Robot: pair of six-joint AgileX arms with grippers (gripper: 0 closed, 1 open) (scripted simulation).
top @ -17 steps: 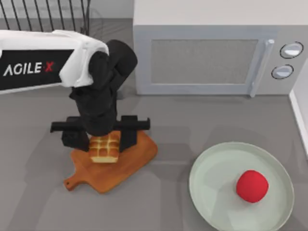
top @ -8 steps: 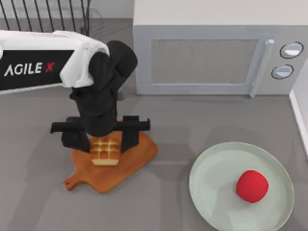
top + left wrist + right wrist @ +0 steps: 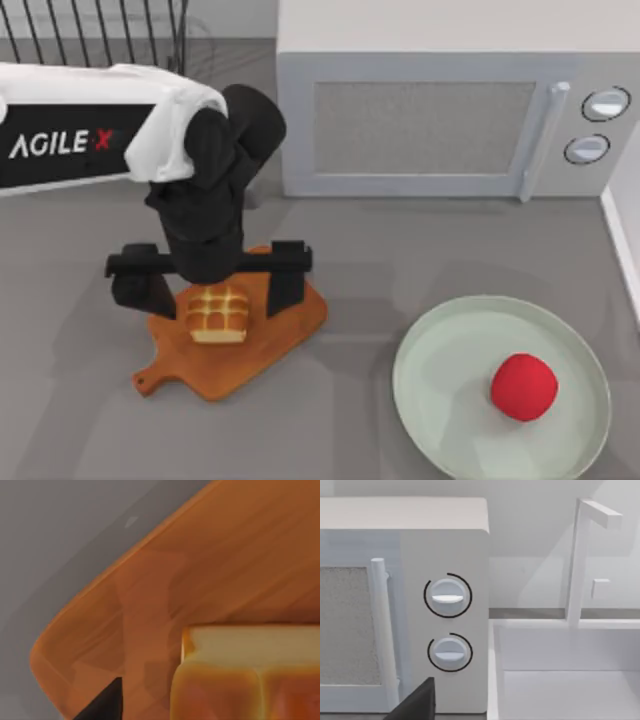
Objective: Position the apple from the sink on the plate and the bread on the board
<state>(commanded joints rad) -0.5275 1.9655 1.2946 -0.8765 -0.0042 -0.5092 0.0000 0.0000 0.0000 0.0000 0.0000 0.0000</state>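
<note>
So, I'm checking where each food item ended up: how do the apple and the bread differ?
The apple is round, plain bright red; the bread is squarish, golden-brown with a scored grid and pale sides. The apple lies on the mint-green plate at the table's right; the bread sits on the wooden board at its left. The left hand, open, straddles the bread; no hand is near the apple. Both rest on their targets.

One bread (image 3: 217,313), one board (image 3: 285,325), one apple (image 3: 524,386), one plate (image 3: 440,375), one microwave (image 3: 430,110).
</note>
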